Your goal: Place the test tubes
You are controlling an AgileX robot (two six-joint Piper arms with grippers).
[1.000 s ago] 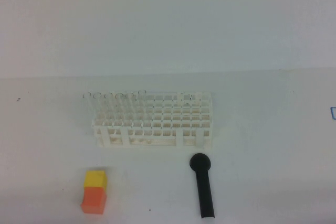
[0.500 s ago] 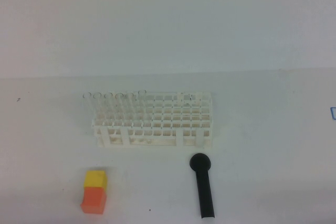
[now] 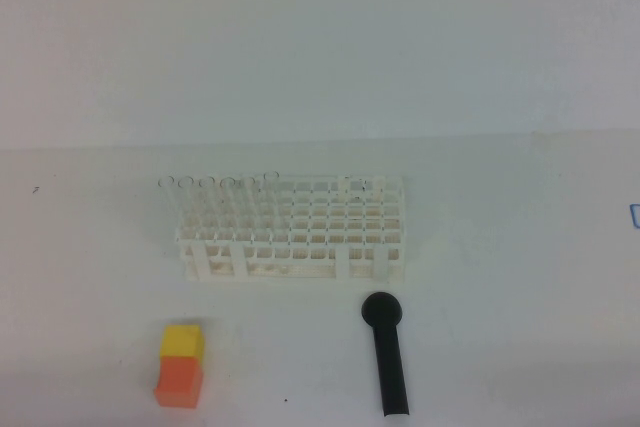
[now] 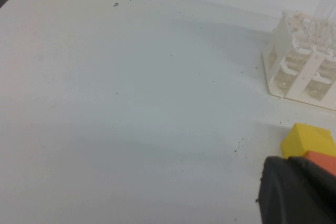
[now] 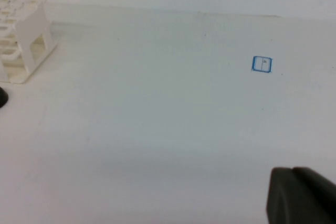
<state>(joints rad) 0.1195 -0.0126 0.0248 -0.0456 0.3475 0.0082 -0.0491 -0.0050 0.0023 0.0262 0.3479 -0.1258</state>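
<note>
A white test tube rack (image 3: 290, 265) stands mid-table. Several clear test tubes (image 3: 215, 192) stand upright in its far-left holes; the other holes look empty. Neither gripper appears in the high view. In the left wrist view my left gripper (image 4: 286, 161) hovers low over the table, its dark fingers pressed together on nothing, just short of a yellow and orange block (image 4: 307, 141), with the rack's end (image 4: 302, 61) farther off. My right gripper (image 5: 291, 171) is likewise shut and empty over bare table, with the rack's corner (image 5: 26, 40) far off.
The yellow and orange block (image 3: 181, 363) sits near the front edge, left of centre. A black rod with a round head (image 3: 387, 357) lies in front of the rack's right end. A small blue square mark (image 5: 261, 64) is on the table to the right.
</note>
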